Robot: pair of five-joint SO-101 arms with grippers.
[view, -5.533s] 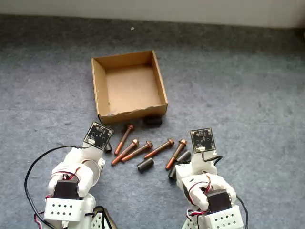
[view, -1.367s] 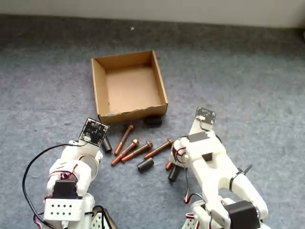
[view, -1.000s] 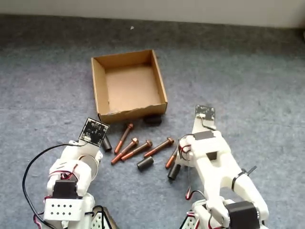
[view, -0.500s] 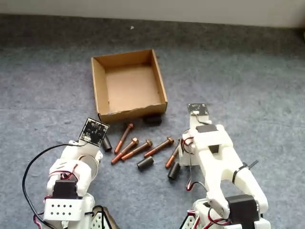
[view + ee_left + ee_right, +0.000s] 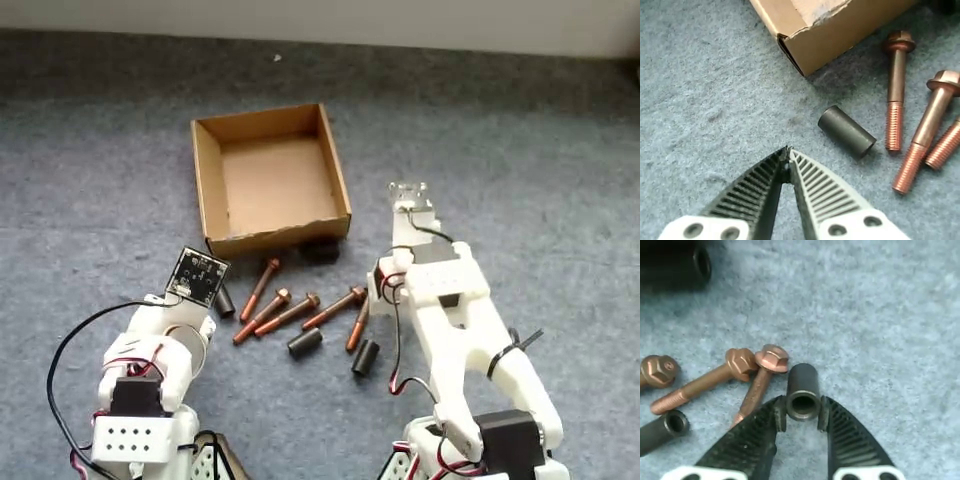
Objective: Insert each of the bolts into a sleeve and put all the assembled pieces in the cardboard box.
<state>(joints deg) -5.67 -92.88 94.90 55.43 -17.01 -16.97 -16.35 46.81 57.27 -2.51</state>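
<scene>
Right wrist view: a dark sleeve (image 5: 802, 385) is seen lying on the grey carpet (image 5: 890, 315), between the two jaws of the right gripper (image 5: 801, 406). The jaws are kept only a little apart, and both seem to be pressed on its sides. A bolt (image 5: 759, 387) is laid just beside it. The left gripper (image 5: 789, 156) is closed tight with nothing in it, near a second sleeve (image 5: 846, 131) and a corner of the cardboard box (image 5: 840, 30).
</scene>
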